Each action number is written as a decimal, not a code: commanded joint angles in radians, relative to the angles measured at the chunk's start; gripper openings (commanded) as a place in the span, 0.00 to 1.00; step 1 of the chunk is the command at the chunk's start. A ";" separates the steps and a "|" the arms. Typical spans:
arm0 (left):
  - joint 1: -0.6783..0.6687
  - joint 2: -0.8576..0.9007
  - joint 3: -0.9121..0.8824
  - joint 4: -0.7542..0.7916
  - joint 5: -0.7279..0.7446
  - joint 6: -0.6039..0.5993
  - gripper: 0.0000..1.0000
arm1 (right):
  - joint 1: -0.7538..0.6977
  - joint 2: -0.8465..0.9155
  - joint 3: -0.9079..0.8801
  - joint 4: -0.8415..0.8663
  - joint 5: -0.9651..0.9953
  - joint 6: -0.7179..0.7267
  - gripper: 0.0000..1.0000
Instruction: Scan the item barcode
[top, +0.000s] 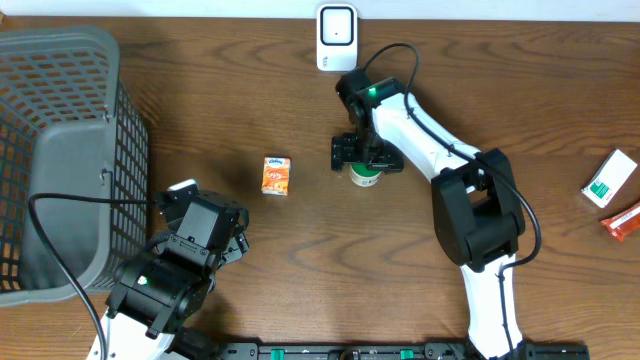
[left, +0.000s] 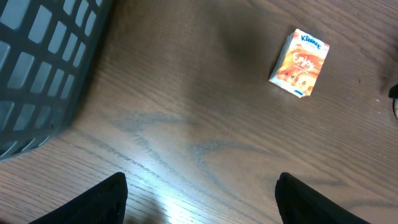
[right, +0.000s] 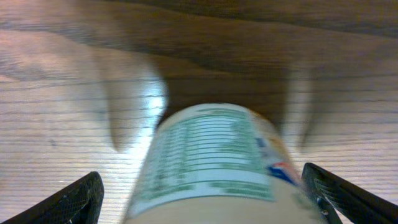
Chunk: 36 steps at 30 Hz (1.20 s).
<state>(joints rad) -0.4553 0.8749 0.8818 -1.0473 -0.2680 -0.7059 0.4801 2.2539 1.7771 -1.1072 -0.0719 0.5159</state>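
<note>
A white container with a green printed label lies blurred between my right gripper's wide-open fingers. The right finger is close against it, and a gap shows at the left finger. From overhead, the right gripper hangs over this green-topped container at mid-table. The white scanner stands at the back edge behind it. An orange tissue pack lies to the container's left, also visible as the orange tissue pack in the left wrist view. My left gripper is open over bare wood.
A grey mesh basket fills the left side, close to the left arm. A green-and-white box and a red packet lie at the far right edge.
</note>
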 joint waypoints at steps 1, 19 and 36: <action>-0.002 0.000 0.000 -0.003 -0.013 0.006 0.77 | 0.012 -0.043 -0.008 0.005 0.011 0.016 0.96; -0.002 0.000 0.000 -0.003 -0.013 0.006 0.77 | 0.006 0.023 -0.008 -0.023 -0.003 0.016 0.78; -0.002 0.000 0.000 -0.003 -0.013 0.006 0.77 | 0.006 0.026 -0.008 -0.037 0.015 0.057 0.61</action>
<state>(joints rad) -0.4553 0.8749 0.8814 -1.0473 -0.2680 -0.7059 0.4866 2.2581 1.7771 -1.1484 -0.0666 0.5610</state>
